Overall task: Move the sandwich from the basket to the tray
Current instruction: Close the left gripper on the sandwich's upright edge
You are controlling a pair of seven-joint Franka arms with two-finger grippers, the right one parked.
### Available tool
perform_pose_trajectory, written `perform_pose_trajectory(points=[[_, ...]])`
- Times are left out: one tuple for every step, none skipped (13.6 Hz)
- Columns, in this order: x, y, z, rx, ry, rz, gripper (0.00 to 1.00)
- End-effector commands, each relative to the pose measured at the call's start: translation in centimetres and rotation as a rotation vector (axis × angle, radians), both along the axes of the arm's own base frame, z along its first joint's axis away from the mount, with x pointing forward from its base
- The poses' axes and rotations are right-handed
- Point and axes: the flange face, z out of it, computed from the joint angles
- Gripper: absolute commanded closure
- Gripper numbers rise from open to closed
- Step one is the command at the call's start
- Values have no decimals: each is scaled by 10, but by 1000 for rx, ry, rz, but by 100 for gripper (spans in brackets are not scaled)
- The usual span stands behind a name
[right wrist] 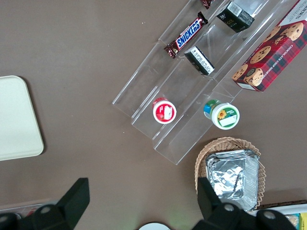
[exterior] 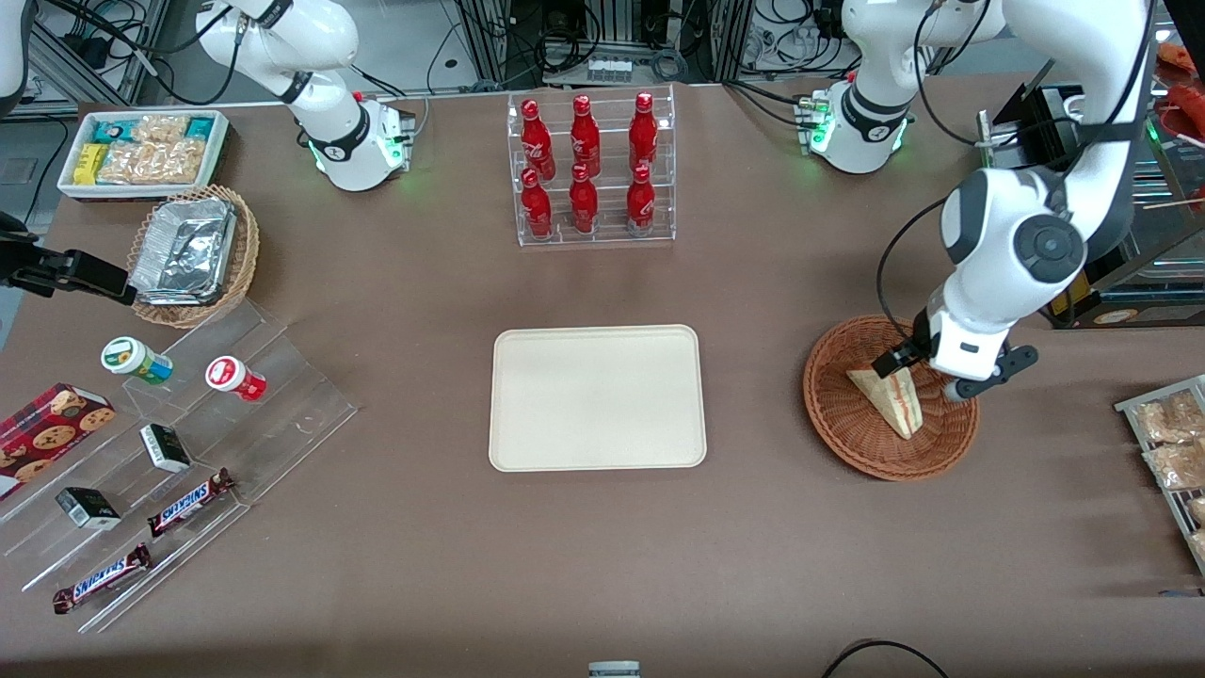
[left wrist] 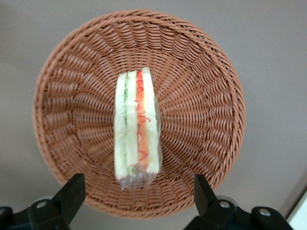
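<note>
We see the gripper (left wrist: pixel 138 196) spread wide above the basket (exterior: pixel 852 424). Inside lies the sandwich (left wrist: pixel 136 129), its filling edge facing up. The arm hides part of the basket.

On the worktop (exterior: pixel 395 527) there are one sandwich (exterior: pixel 890 400), one reddish basket (exterior: pixel 847 424) and one cream tray (exterior: pixel 597 396). Six red bottles (exterior: pixel 584 137) stand in one clear rack (exterior: pixel 593 235). Two Snickers bars (exterior: pixel 188 502), two small dark boxes (exterior: pixel 165 447), two lidded cups (exterior: pixel 136 360) and one cookie box (exterior: pixel 47 428) share one clear stepped stand (exterior: pixel 282 414). One tan basket (exterior: pixel 240 268) and two bins of packaged food complete it, with one gripper (left wrist: pixel 139 194) above the sandwich.
</note>
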Motion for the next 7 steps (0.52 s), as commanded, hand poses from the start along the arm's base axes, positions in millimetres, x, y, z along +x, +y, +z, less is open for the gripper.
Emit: perform_pose_trajectory(points=[[5,-3,-18,-2,-10,21,0],[6,-3,-26,-3,-7,21,0],[8,-2,-37,-3,-4,21,0],[8,-1,-45,0,-3,18,0],[7,-1,-55,5,7,15,0],[6,0,-65,14,23,6,1],[5,1,-70,20,31,3,12]])
